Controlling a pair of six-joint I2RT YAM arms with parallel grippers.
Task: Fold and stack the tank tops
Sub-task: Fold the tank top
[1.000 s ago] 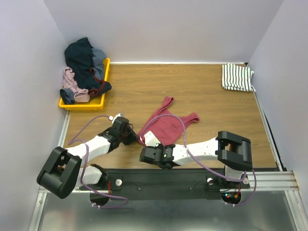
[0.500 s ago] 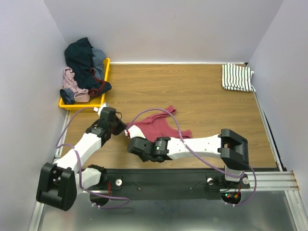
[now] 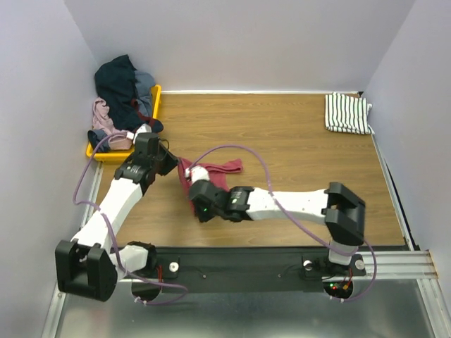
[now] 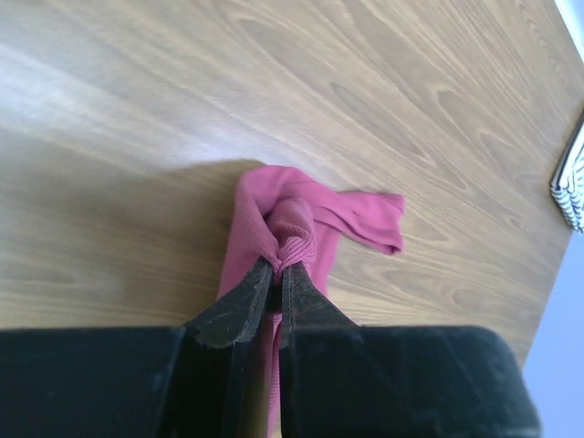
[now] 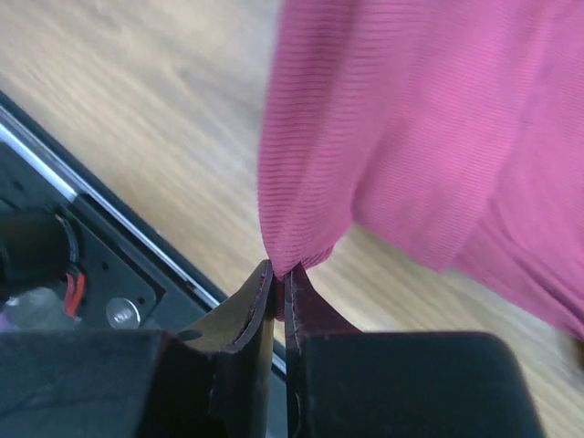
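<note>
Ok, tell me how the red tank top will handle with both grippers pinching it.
Probably very floppy: the red tank top hangs in loose folds from the right gripper. Likely light, since a thin pinch by the left gripper bunches it. Its ribbed knit looks grippy rather than slippery.

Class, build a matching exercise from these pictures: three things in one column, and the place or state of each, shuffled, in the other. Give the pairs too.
1 red tank top
2 striped tank top
3 yellow tray

a folded, far right corner
b heaped with clothes, far left
c pinched by left gripper and right gripper

Pairs: 1-c, 2-a, 3-b
</note>
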